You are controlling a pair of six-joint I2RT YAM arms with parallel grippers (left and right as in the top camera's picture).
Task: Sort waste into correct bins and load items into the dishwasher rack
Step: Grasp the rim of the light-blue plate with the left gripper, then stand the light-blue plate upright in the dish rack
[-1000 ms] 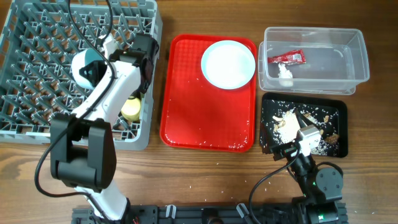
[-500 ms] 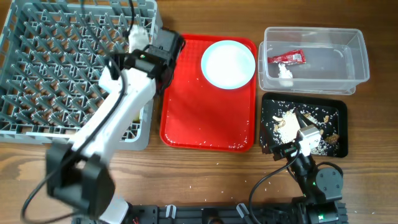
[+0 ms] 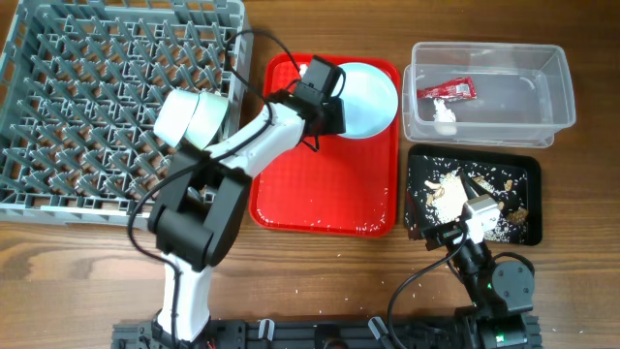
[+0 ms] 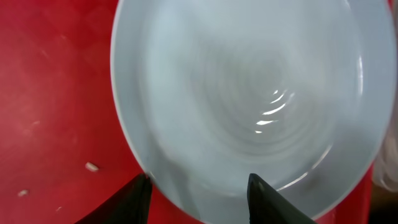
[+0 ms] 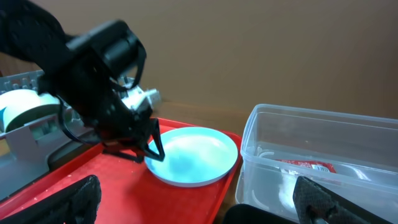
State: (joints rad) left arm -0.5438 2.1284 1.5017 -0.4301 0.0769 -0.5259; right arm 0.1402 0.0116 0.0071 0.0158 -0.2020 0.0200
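Note:
The round white plate (image 3: 366, 99) lies at the back right of the red tray (image 3: 325, 184). My left gripper (image 3: 323, 97) is open at the plate's left edge. In the left wrist view the plate (image 4: 249, 93) fills the frame, with the gripper (image 4: 199, 200) holding one fingertip over the tray and one over the plate. The clear tub (image 3: 557, 92) holds the red sauce packet (image 3: 446, 90) and the white scrap (image 3: 444, 113). The black tray (image 3: 528, 170) holds beige crumbs (image 3: 441, 189). My right gripper (image 3: 475, 208) is open and empty over the black tray. The bowls are in the rack; the cup, fork and spoon are out of view.
The grey dishwasher rack (image 3: 97, 87) fills the back left, partly covered by my left arm. The right wrist view shows the plate (image 5: 199, 155), the left gripper (image 5: 146, 146) at its edge, the red tray (image 5: 93, 186) and the clear tub (image 5: 267, 143). Small crumbs lie on the table front.
My left arm has swung right, from over the rack's front right part, across the red tray, to the plate's left edge. My right arm has not moved.

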